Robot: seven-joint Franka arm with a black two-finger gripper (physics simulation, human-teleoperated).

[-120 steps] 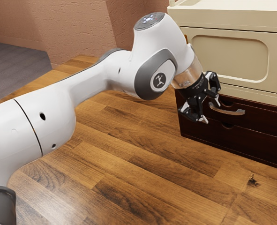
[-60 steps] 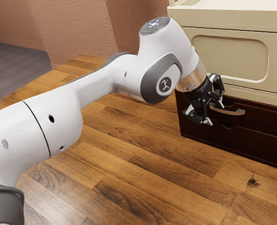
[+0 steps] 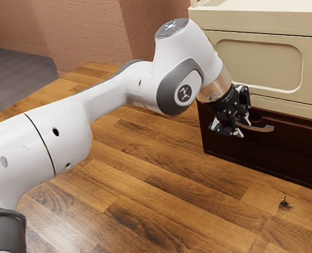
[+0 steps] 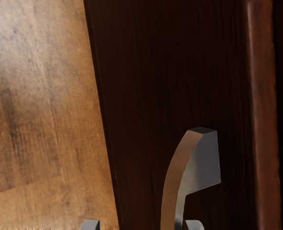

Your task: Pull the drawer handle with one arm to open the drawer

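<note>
The gripper [image 3: 243, 128] is right up against the front of the dark drawer [image 3: 290, 150], with the cream cabinet [image 3: 260, 60] rising just above and behind it, so the tight side lies toward the cabinet. Away from the drawer's face, the wooden table [image 3: 171, 176] spreads out below the arm [image 3: 111, 84] and toward the exterior view's lower edge, giving room in the pulling direction; a small dark mark [image 3: 284, 203] lies on it, well apart from the gripper. The upper drawer front stands slightly out, and the wrist view gives its brown top edge [image 4: 264, 105] with a dark gap behind it. That view also gives one end of the curved metal handle [image 4: 175, 191] and its mount against the wood, while the exterior view gives the cabinet overhead and the handle's curve running from the gripper toward the exterior view's right. The hand is released: the fingers [image 4: 195, 225] are spread, with the handle between them. It is close beside one finger, perhaps touching, and a wide gap separates it from the other, so it is not pinched.
</note>
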